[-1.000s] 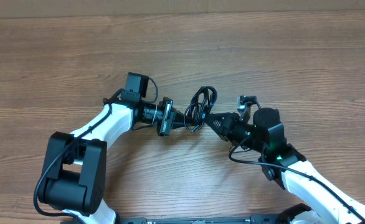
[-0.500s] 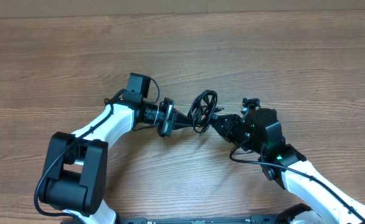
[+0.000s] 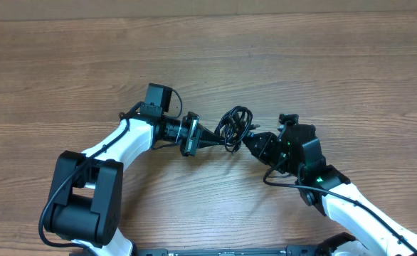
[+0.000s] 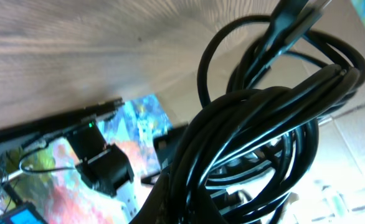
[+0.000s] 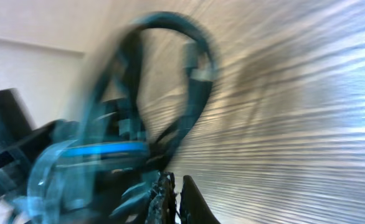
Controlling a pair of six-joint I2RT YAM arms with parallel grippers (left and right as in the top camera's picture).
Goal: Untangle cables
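Note:
The cables (image 3: 235, 125) are a small knot of thin black loops held above the wooden table between my two arms. My left gripper (image 3: 219, 137) reaches in from the left and is shut on the knot's lower left side. From the right, my right gripper (image 3: 246, 139) is shut on its lower right side. In the left wrist view the cables (image 4: 263, 124) fill the frame as overlapping loops rising from the left gripper (image 4: 189, 208). The right wrist view is blurred. It shows a cable loop (image 5: 195, 74) with a small plug above the nearly touching fingers of the right gripper (image 5: 177, 198).
The wooden table (image 3: 322, 64) stretches wide behind the arms. The left arm's black base (image 3: 80, 203) stands at the near left, and the right arm's white link (image 3: 358, 213) runs to the near right. The thicker black arm wires (image 3: 280, 181) hang by the right wrist.
The cable knot has shifted a little right and toward the near side, and its loops have changed shape. The right gripper has drawn back slightly to the right. The left arm has barely moved.

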